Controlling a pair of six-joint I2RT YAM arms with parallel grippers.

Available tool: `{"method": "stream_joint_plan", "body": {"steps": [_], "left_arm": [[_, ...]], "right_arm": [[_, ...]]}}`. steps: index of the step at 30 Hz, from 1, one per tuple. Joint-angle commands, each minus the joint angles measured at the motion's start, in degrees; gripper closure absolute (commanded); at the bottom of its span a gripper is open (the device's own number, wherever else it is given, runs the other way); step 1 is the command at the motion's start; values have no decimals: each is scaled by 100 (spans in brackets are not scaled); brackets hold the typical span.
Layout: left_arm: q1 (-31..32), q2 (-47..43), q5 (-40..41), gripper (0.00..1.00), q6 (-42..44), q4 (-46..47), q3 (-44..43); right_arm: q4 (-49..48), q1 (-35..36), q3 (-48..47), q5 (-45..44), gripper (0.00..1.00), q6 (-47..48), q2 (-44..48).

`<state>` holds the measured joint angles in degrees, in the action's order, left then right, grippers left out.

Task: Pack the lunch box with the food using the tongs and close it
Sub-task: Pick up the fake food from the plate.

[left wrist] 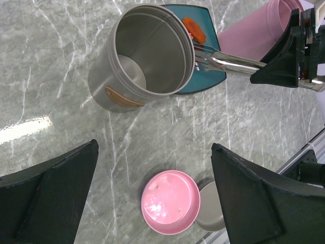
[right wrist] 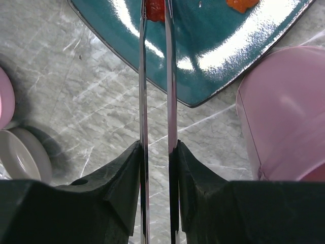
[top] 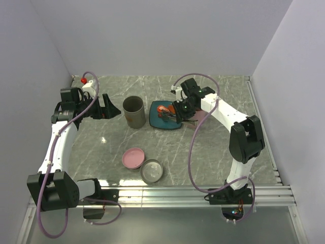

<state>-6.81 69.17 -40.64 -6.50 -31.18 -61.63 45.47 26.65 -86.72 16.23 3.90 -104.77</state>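
The lunch box (top: 133,111) is an open steel cylinder standing upright left of the teal plate (top: 165,122); its hollow (left wrist: 147,56) looks bare. Red and orange food (top: 162,109) lies on the plate. My right gripper (right wrist: 156,147) is shut on the silver tongs (right wrist: 143,76), one finger pressed on each arm. The tong tips reach over the plate (right wrist: 203,51) with a red piece (right wrist: 155,9) between them at the top edge. An orange piece (right wrist: 242,4) lies to the right. My left gripper (left wrist: 154,146) hangs open left of the lunch box, holding nothing.
A pink lid (top: 133,157) and a grey lid (top: 152,171) lie side by side near the table's front. A pink container (right wrist: 284,112) lies beside the plate under my right arm. Walls close in the table on three sides.
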Motion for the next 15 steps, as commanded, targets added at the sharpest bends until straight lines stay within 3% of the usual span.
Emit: {"method": "stream_joint_plan", "body": {"steps": [1, 11, 15], "left_arm": [[-13, -79, -93, 1, 158, 7, -166], [-5, -131, -40, 1, 70, 15, -210], [-5, -123, -67, 1, 9, 50, -227]], "right_arm": [[120, -11, -293, 100, 69, -38, 545], [225, -240, -398, 679, 72, -47, 1757], [269, -213, -845, 1259, 73, -4, 1829]]}}
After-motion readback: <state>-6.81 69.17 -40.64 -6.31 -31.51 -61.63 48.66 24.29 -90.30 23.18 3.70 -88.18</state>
